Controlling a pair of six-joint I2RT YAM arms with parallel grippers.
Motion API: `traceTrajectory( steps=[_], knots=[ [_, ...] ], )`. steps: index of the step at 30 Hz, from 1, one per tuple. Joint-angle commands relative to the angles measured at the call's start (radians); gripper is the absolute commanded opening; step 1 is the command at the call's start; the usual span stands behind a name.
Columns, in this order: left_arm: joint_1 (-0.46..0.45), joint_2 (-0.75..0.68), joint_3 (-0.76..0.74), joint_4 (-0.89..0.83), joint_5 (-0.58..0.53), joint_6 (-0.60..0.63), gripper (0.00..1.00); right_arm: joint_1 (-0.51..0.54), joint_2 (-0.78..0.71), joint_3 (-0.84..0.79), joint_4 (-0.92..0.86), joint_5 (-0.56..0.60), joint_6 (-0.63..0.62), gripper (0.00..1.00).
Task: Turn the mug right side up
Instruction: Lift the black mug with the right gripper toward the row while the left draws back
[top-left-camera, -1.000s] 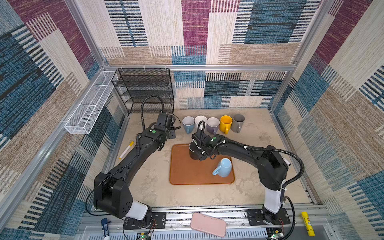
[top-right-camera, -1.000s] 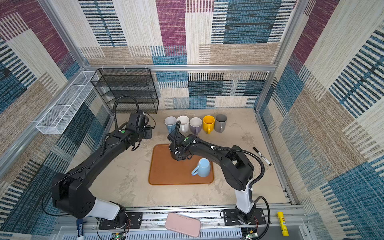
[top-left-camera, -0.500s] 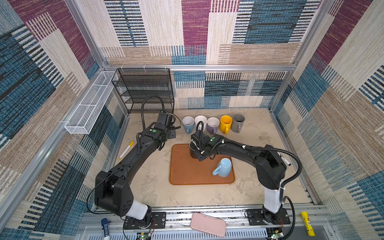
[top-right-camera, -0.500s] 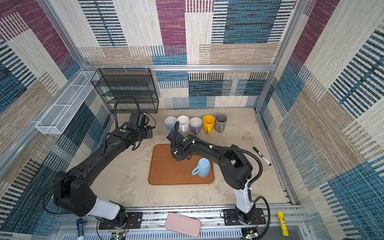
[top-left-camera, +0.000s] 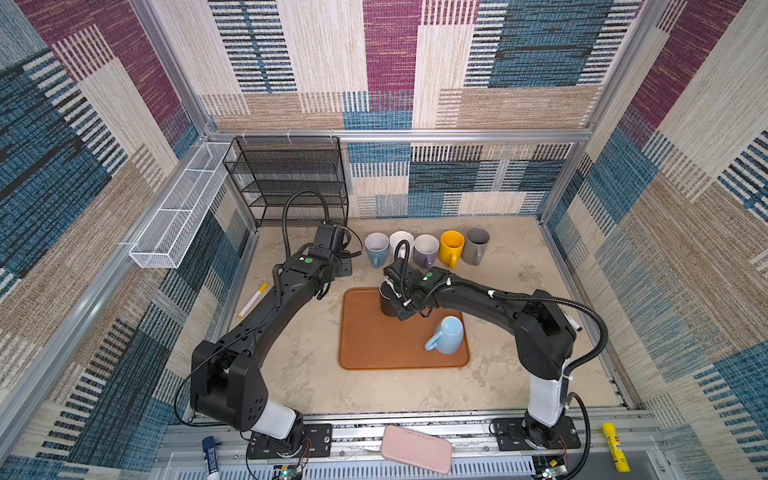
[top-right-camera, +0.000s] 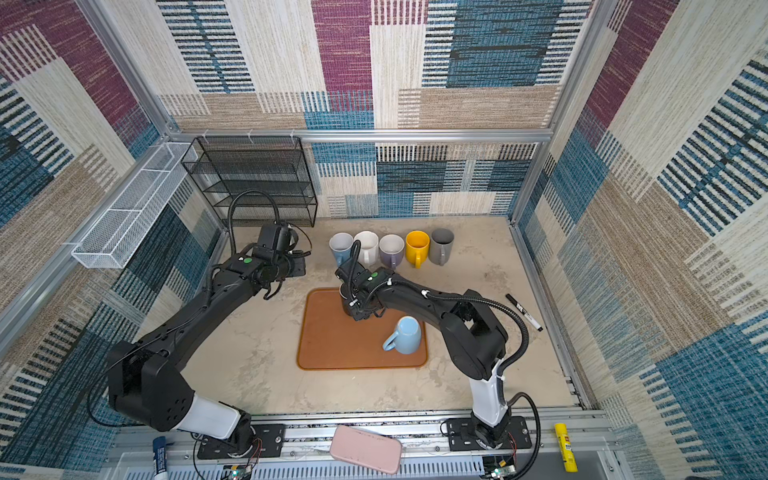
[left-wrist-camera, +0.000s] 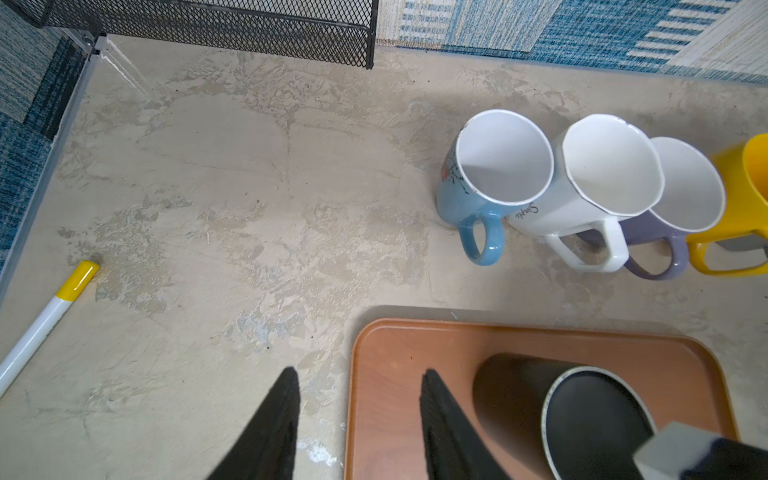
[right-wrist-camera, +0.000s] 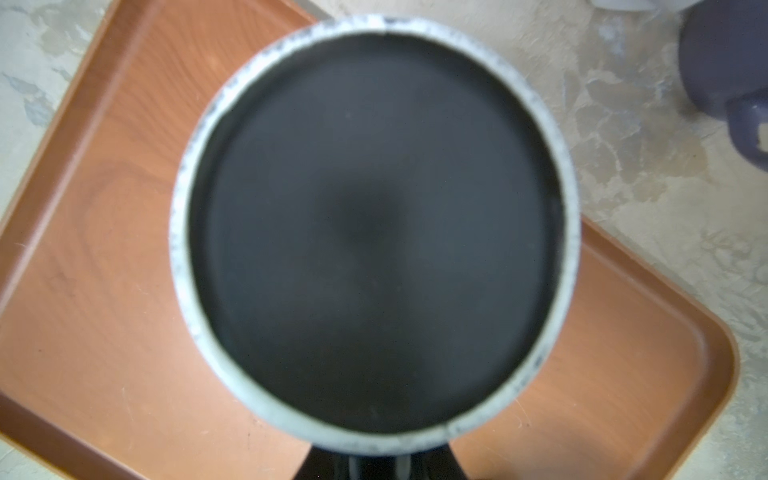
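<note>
Light blue mug (top-left-camera: 448, 334): at the near right corner of the tray (top-left-camera: 374, 353); whether it shows base or mouth is hard to read. Black mug (right-wrist-camera: 374, 232): by the tray's far edge, left of middle, mouth down, base ring up. Right gripper (top-left-camera: 402, 312): against the mug's side. Black fingers merge with black glaze and the handle is hidden, so a pinch cannot be told. A firm handle grip and a lift clear of the tray before rotating would serve best. Left gripper (left-wrist-camera: 359, 382): spread, empty, over the tray's far left corner. Five upright mugs (top-left-camera: 426, 249): along the table's far edge.
</note>
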Motion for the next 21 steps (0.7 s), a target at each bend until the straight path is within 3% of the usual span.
traceTrajectory(
  steps=[1, 12, 21],
  knots=[
    [0.003, 0.007, 0.001, -0.004, 0.007, -0.018, 0.45, -0.003, -0.026, 0.009, 0.09, -0.031, 0.008, 0.0],
    [0.021, 0.062, 0.018, -0.005, 0.067, -0.035, 0.4, -0.036, -0.074, -0.023, 0.211, -0.137, -0.009, 0.0],
    [0.082, 0.058, -0.047, 0.047, 0.232, -0.078, 0.36, -0.104, -0.112, -0.125, 0.439, -0.307, 0.027, 0.0]
  ],
)
